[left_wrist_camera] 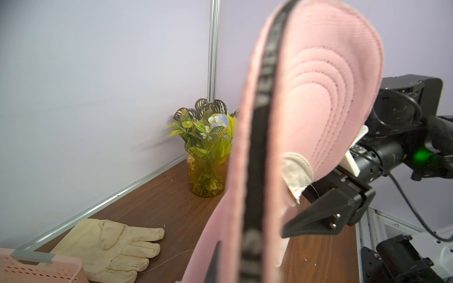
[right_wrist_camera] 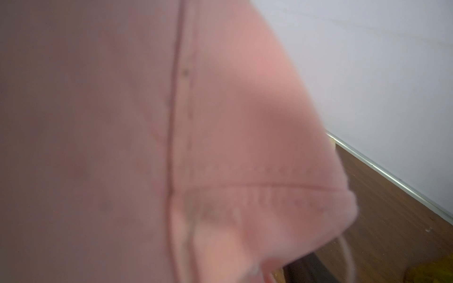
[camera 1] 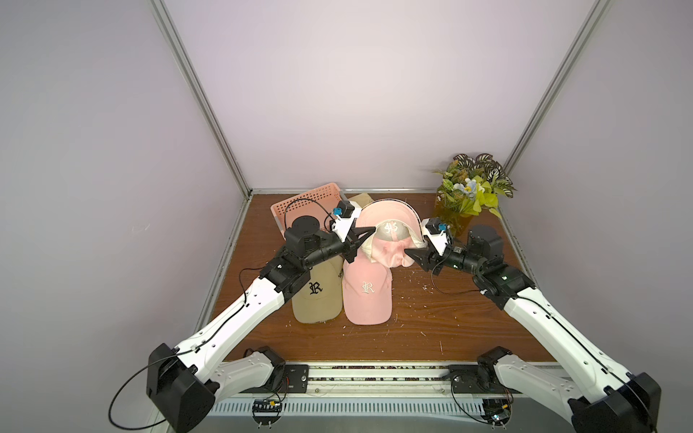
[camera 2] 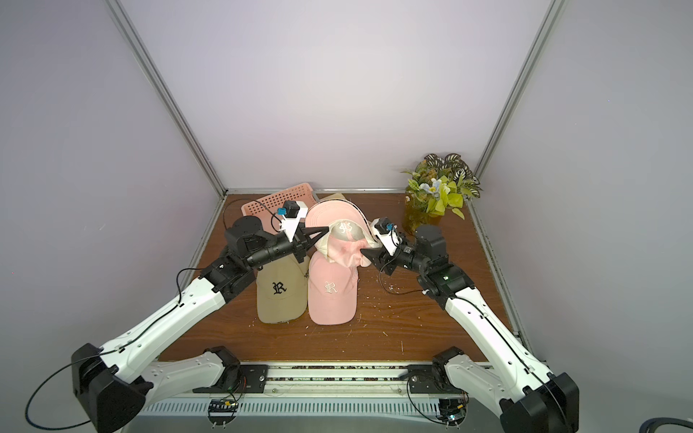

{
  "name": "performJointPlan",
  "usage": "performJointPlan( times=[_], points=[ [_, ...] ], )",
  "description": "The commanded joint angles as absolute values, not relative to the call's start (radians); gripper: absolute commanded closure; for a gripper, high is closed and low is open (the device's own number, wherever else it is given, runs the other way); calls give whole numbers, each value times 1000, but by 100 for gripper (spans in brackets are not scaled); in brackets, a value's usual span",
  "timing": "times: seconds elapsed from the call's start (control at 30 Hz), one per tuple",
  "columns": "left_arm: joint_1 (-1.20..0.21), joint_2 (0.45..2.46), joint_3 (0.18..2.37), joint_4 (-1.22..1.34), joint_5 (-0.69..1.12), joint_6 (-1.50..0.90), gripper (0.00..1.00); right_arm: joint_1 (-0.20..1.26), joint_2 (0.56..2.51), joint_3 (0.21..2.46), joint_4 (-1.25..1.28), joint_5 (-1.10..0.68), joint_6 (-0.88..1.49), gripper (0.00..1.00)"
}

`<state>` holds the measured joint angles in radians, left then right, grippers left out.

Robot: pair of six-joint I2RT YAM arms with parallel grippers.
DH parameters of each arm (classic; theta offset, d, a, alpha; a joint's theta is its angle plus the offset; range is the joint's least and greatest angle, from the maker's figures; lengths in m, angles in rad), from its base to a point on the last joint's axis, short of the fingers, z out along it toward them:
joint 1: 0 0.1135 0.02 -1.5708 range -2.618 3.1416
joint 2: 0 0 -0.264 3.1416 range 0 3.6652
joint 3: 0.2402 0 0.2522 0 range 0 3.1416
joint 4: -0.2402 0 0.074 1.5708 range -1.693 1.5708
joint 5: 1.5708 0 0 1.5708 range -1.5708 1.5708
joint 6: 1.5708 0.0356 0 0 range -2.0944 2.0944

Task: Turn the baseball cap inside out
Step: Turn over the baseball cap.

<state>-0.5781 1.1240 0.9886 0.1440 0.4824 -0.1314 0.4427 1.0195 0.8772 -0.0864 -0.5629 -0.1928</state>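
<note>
Over a brown table, a pink cap hangs lifted between two robot arms, near a tan cap and a second pink cap lying side by side. The left gripper pinches its rim tight. The right gripper meets the crown, with fabric hiding how wide it stands.

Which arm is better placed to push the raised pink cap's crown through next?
Right, probably: the right claw points at the bunched crown of the raised pink cap, while the left claw is shut on its rim, holding it up.
</note>
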Motion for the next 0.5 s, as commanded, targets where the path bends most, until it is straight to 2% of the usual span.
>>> performJointPlan(
  times=[0.0, 0.17, 0.47],
  points=[
    [-533, 1099, 1016, 173, 535, -196, 100, 442, 1023, 875, -78, -748, -259, 44],
    [-509, 1103, 1011, 186, 542, -219, 100, 443, 1012, 869, -88, -851, -258, 44],
    [-507, 1110, 995, 190, 549, -216, 100, 443, 974, 862, -42, -917, -229, 46]
  ],
)
